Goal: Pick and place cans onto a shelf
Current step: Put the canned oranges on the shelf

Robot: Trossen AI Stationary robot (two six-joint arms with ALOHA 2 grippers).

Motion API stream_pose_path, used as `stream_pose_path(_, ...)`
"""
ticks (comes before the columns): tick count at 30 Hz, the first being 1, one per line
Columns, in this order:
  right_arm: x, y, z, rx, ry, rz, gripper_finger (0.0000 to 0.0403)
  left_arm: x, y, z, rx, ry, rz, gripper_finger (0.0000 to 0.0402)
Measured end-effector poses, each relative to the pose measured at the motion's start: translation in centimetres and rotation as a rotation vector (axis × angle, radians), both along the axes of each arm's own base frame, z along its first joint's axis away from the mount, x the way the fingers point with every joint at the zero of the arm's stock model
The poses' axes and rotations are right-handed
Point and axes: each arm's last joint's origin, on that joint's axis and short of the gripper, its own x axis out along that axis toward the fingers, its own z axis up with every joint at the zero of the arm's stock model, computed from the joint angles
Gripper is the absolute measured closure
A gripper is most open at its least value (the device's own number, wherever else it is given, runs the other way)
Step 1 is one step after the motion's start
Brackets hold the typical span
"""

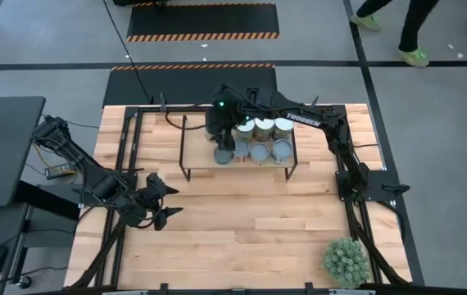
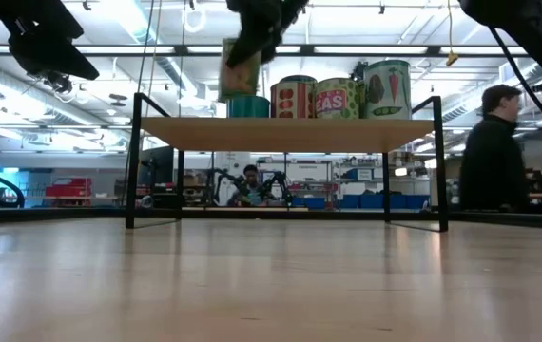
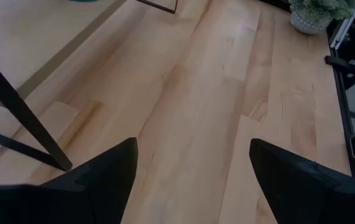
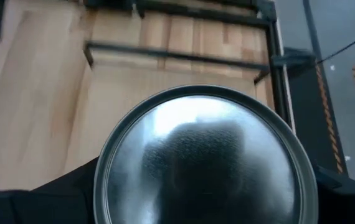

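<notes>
The shelf [image 1: 197,156] stands at the table's far middle, and several cans [image 1: 264,138] stand in a cluster on its right half [image 2: 339,98]. My right gripper [image 1: 220,135] reaches over the shelf's left half and is shut on one more can [image 2: 241,68], which hangs tilted above the board [image 2: 290,134]. A teal can [image 2: 249,106] shows just under it on the board. My left gripper [image 1: 165,201] hovers open over the table's left side, with bare wood between its fingers [image 3: 193,180]. My right gripper pinches the can's side wall between its two fingers [image 4: 71,190], one on each side. The can's silver round end [image 4: 205,162] faces back toward the wrist. The fingers slant down from the far right. The can is lifted clear of the shelf and tilted.
A spiky green potted plant [image 1: 346,260] stands at the near right corner. Black frame rails [image 1: 127,147] run along the table's left and right sides. Bare wood lies between the shelf and the near edge. A person [image 2: 490,152] stands in the room behind.
</notes>
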Motion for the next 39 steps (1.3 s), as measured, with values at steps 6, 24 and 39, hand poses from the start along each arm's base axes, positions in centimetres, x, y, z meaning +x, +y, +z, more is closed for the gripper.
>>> stream_pose_path(6, -0.8, -2.0, -0.5, 0.015, 0.053, 0.012, 0.0084, 0.0, 0.1, 0.0, 0.017, -0.016, 0.024, 0.0088)
stream_pose_path(24, -0.5, -4.0, -3.9, 0.048, 0.109, -0.004, 0.0084, 0.0, 0.1, 0.1, 0.021, -0.027, 0.043, 0.0088)
stream_pose_path(39, -0.5, -4.1, -4.0, 0.068, 0.103, -0.001, 0.0061, 0.0, 0.1, 0.1, 0.013, -0.027, 0.046, 0.0088)
